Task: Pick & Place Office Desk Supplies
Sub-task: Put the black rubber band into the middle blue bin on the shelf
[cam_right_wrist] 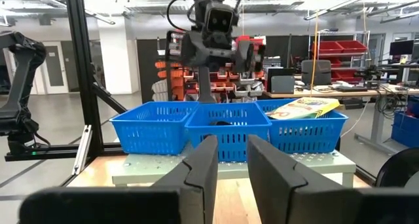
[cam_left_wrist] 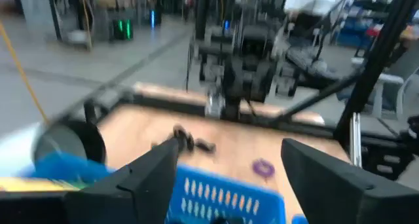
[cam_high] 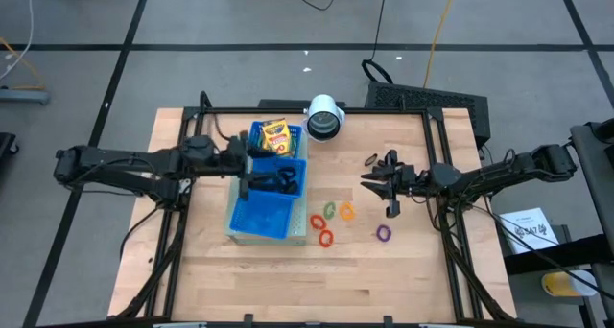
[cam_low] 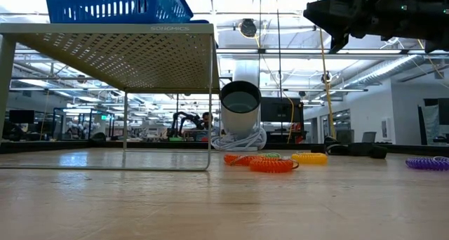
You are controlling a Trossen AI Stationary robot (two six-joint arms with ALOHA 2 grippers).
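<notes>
Partway through, by my read. Blue tray (cam_high: 266,218) sits raised on a perforated stand, three compartments in a row. The end compartment nearest the white cylinder (cam_high: 325,118) holds the crayon boxes (cam_high: 274,136); the middle one holds something dark, probably clips, too small to confirm; the far end compartment looks unfilled. Left gripper (cam_high: 251,175) hovers over the middle compartment, fingers spread and holding nothing. Still on the table beside the tray, on the side away from the left arm: red ring (cam_high: 324,239), another red-orange one (cam_high: 316,222), green ring (cam_high: 330,211), orange ring (cam_high: 346,212), and the purple ring (cam_high: 383,234) farther out. One black clip (cam_high: 370,160) also lies loose, well apart from the tray. Right gripper (cam_high: 386,181) is raised above the table between that clip and the purple ring, fingers slightly parted, nothing between them. Left to do: five rings plus the clip.
</notes>
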